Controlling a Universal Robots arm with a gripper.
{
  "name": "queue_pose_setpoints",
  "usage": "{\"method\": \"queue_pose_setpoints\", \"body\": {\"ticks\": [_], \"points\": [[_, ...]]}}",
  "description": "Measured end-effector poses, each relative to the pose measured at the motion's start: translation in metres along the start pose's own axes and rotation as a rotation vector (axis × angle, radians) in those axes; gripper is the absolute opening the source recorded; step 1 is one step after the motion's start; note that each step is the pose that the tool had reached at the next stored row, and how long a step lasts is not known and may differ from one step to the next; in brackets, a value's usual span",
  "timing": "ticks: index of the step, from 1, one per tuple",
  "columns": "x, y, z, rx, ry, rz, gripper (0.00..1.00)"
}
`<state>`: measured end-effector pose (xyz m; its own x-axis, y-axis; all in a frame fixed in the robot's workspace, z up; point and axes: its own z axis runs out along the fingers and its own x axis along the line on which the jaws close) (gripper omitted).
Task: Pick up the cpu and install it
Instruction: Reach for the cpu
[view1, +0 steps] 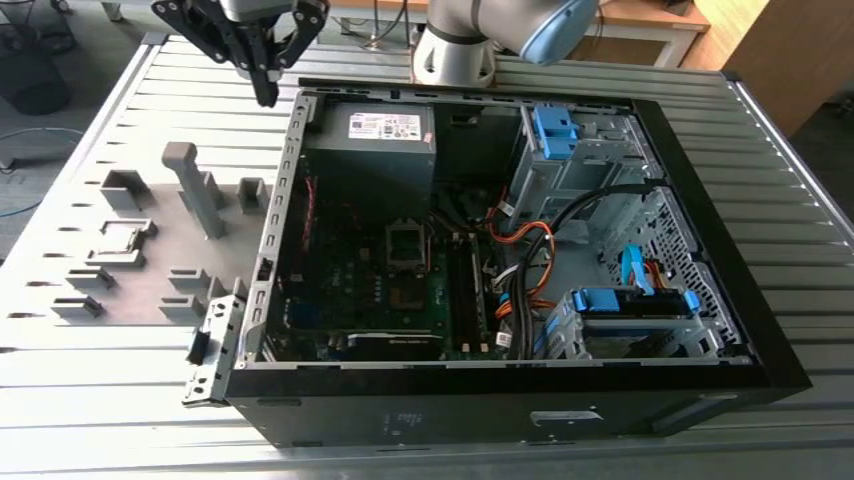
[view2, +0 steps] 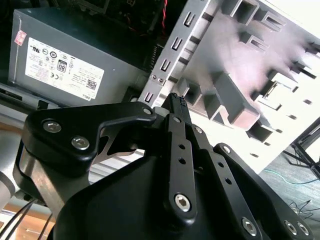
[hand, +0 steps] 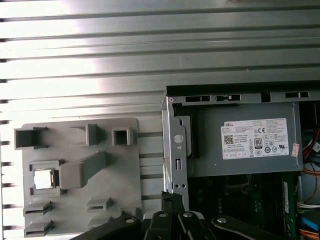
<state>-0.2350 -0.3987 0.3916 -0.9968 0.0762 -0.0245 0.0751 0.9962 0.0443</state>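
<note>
The gripper (view1: 268, 90), fingers pressed together and pinching nothing, hangs above the slatted table (view1: 134, 420), just off the eleven o'clock corner of the open computer case (view1: 534, 415) in the exterior view. The cpu (hand: 42, 178) lies in a square pocket of the grey holder tray (hand: 125, 170), at nine o'clock from the case and well apart from the gripper.

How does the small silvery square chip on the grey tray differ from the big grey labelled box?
The small silvery square chip is far smaller than the big grey metal box. The chip lies on the grey plastic tray; the box sits inside the black computer case. The box bears a white label; the chip looks bare. Both look metallic.
</note>
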Motion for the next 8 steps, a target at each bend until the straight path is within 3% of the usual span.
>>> {"method": "queue_pose_setpoints", "body": {"ticks": [8], "points": [[0.0165, -0.0001, 0.0008, -0.0001, 0.0, 0.0, 0.11]]}}
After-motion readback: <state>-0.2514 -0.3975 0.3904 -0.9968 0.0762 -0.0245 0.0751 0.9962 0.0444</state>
